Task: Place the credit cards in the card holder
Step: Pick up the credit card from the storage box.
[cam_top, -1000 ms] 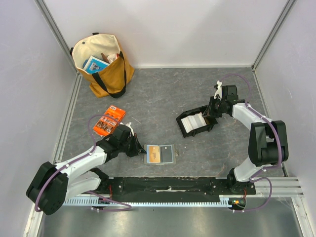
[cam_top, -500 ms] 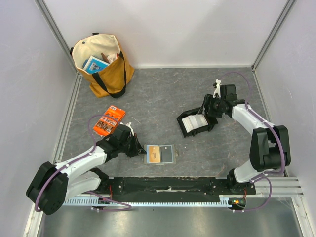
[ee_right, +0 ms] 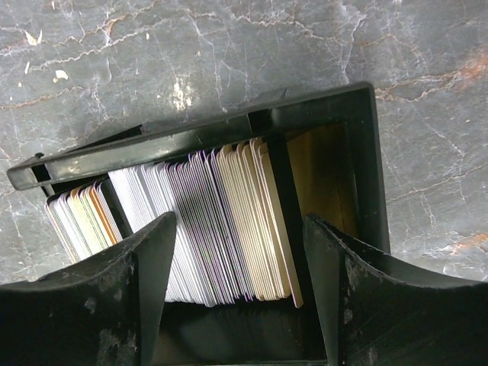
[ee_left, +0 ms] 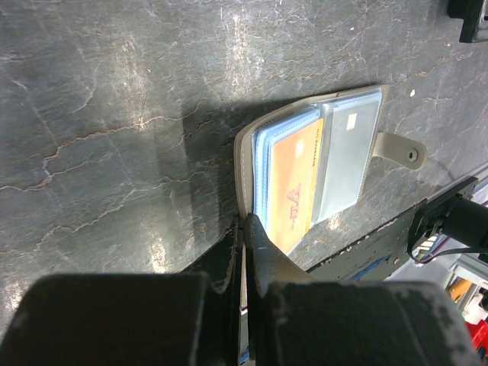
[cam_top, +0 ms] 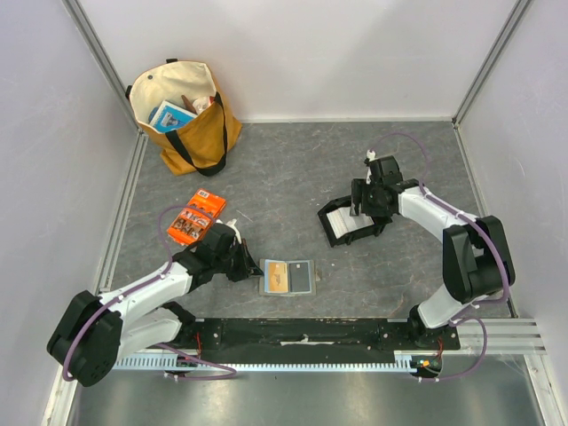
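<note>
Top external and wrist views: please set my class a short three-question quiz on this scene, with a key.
1. True or false: the right claw is shut on the white plastic cards in the black plastic tray.
2. The olive-grey folding card holder lies: A open, B snapped shut, C upright.
3. Which claw pinches its edge?
Key: 1 false; 2 A; 3 left claw.
</note>
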